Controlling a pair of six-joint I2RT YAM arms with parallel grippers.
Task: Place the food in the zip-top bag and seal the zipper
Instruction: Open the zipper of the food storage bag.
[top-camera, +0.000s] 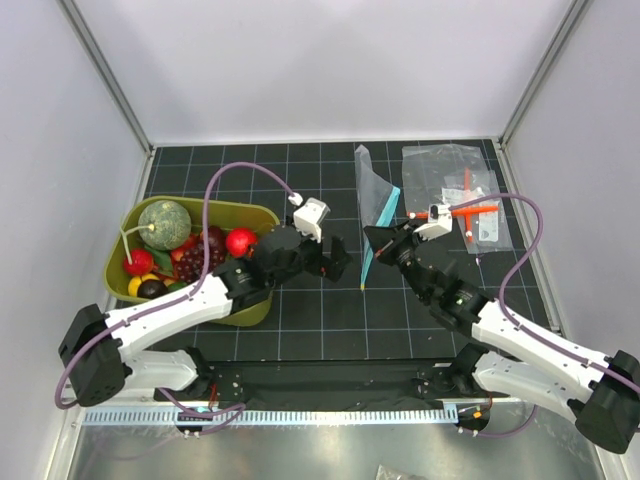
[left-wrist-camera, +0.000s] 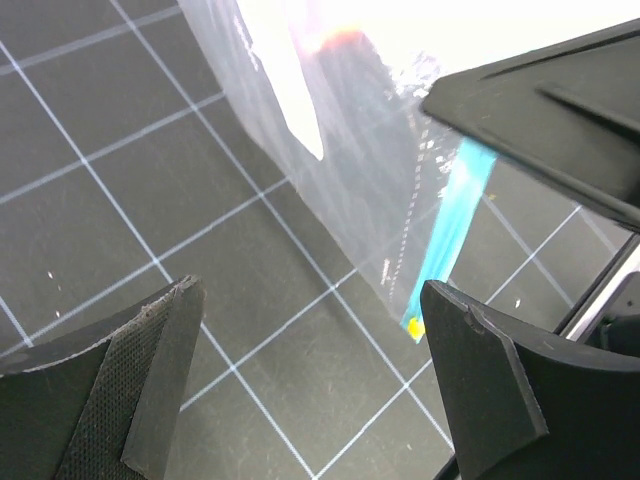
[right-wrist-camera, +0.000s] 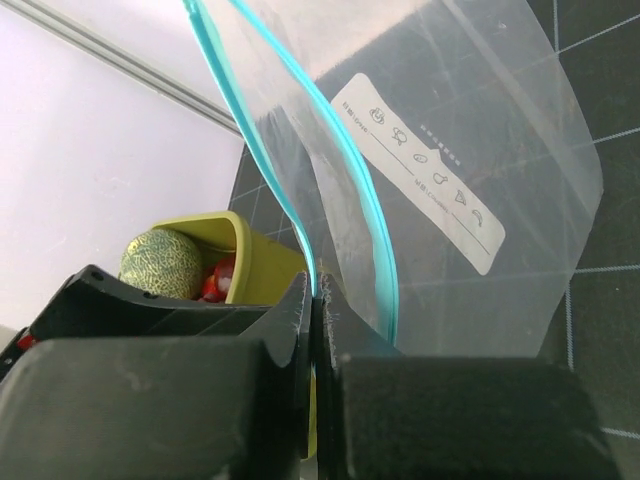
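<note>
BAG HELD, FRUIT WAITING: The R gripper (right-wrist-camera: 315, 300) pinched one lip of the zip-top bag (top-camera: 378, 185) at its near end. Its jaws were clamped tight on the film beside the teal zipper (left-wrist-camera: 455, 210), right of centre on the black grid mat (top-camera: 300, 320). The L gripper (top-camera: 335, 258) hung just left of the bag, jaws spread wide & holding nothing. All the food in view, incl. a round red fruit (top-camera: 240, 241) and grapes (top-camera: 200, 262), lay in the olive tub (top-camera: 255, 215) at left w/ a melon (top-camera: 165, 222); none was in the bag. Risks from here: the pinch was narrow & the film looked slick, so a nudge or tug from the L gripper could pull the lip free and drop the mouth flat. W/ only one lip held, the mouth looked barely parted, so fruit could catch on the edge & roll off across the mat.
</note>
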